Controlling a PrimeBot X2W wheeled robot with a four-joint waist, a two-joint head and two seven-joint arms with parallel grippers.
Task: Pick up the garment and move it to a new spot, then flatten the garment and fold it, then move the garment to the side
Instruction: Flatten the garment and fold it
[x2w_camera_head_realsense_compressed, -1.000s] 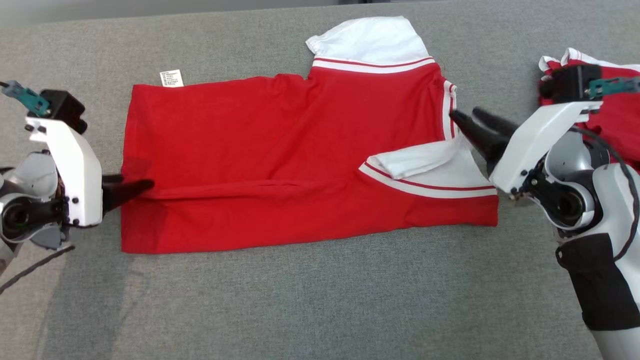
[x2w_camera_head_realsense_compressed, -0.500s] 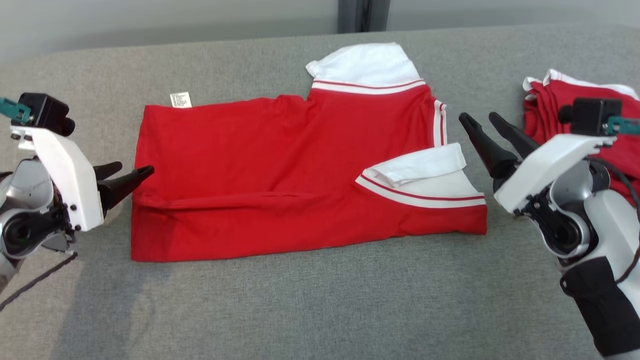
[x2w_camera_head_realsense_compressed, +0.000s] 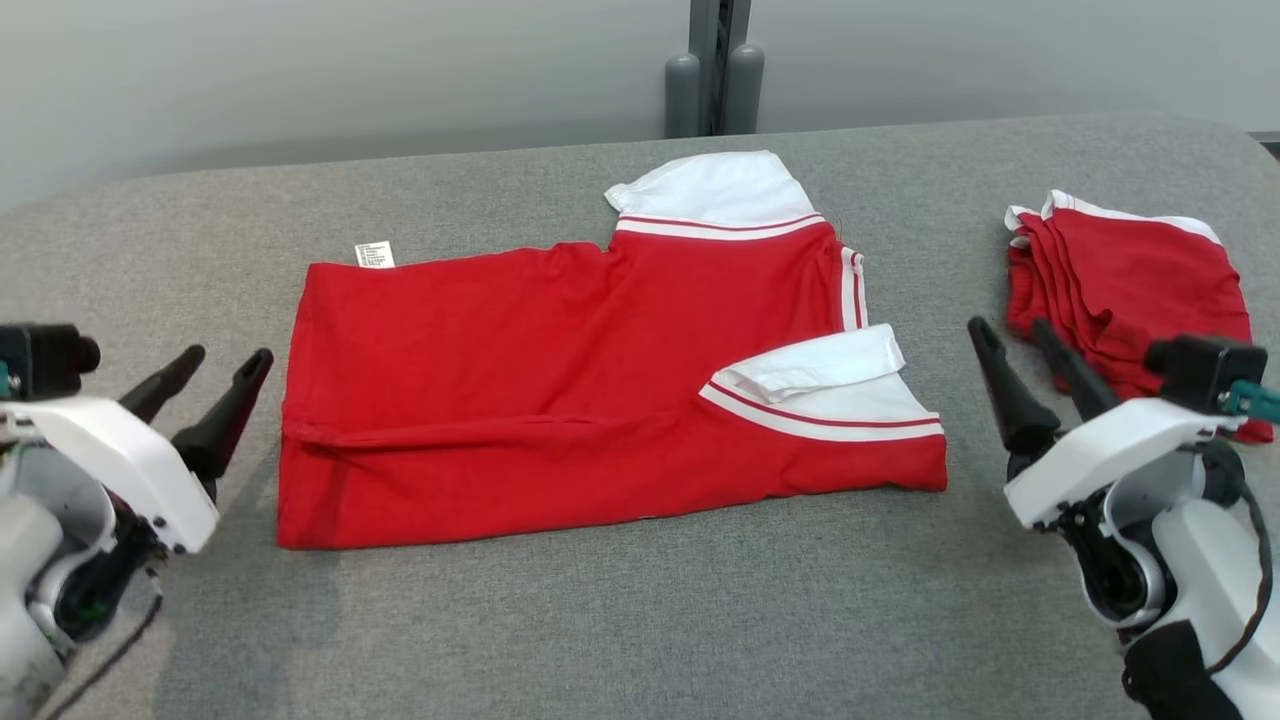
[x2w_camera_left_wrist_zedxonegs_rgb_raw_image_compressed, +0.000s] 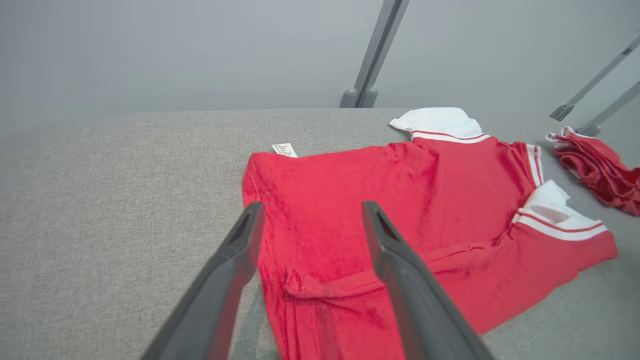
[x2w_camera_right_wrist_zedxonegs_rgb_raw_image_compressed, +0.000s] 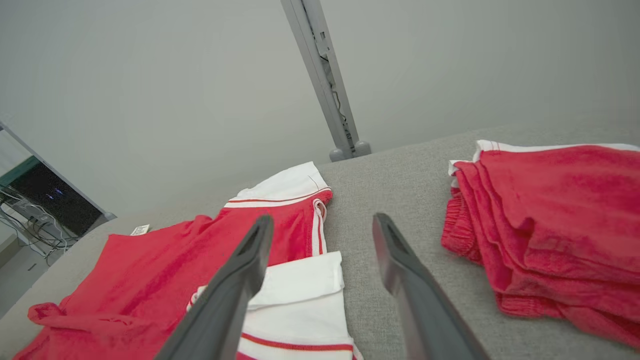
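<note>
We see red garment (x2w_camera_head_realsense_compressed: 560, 390) half-folded, flat, centre of grey table (x2w_camera_head_realsense_compressed: 600, 620). Our left gripper (x2w_camera_head_realsense_compressed: 228, 355) just beside its left edge, jaws wide, empty. Our right gripper (x2w_camera_head_realsense_compressed: 1008, 325) between garment and folded red pile (x2w_camera_head_realsense_compressed: 1130, 290), jaws wide, empty.

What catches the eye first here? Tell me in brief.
The bright red garment with white sleeves lies partly folded in the middle of the grey table. A pile of folded red clothes sits apart from it on the robot's right. The left hand and right hand hover open, one at each end of the garment and clear of it.
</note>
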